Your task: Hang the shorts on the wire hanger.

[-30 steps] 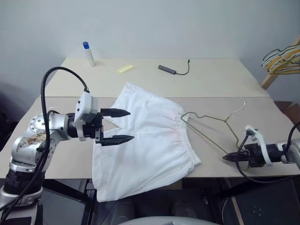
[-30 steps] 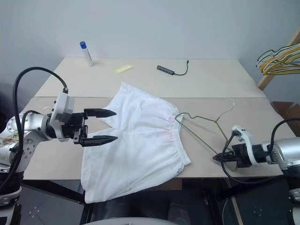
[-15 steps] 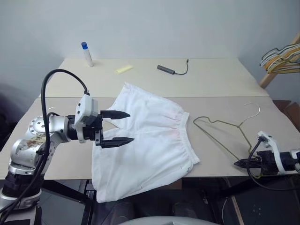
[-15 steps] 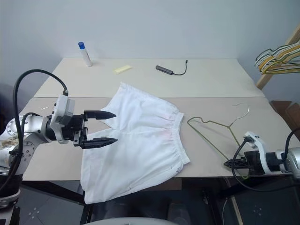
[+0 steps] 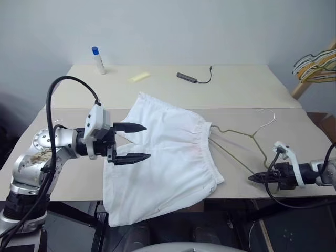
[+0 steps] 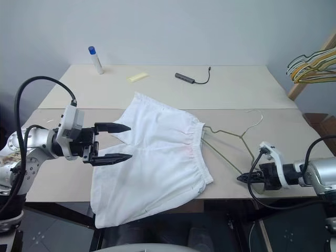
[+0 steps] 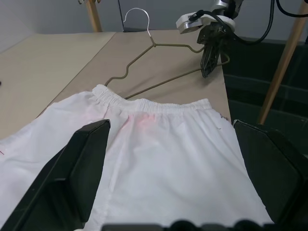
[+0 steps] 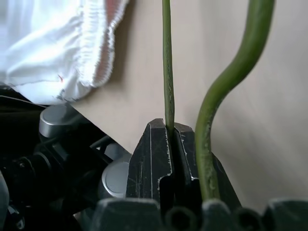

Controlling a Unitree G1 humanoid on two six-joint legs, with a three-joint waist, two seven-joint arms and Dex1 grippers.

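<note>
A beige worktop [image 5: 157, 79] under a pale wall carries the white cloth shorts [image 5: 168, 152], spread flat; the thin olive-green wire hanger [image 5: 239, 137] has slid back from half a second ago, its shoulder now touching the shorts' waistband, so threading looks close; the right hand [image 5: 254, 178] pinches its lower corner; the left hand [image 5: 137, 142] gapes wide, empty, over the shorts' far side.

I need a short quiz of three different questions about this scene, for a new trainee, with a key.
1. True or false: the right tool is shut on the thin olive-green wire hanger.
2. What lies under the open left tool? A) white cloth shorts B) a towel
3. Fill in: the white bottle at the table's far edge has a ___ cap.

Key: 1 true; 2 A; 3 blue.
</note>
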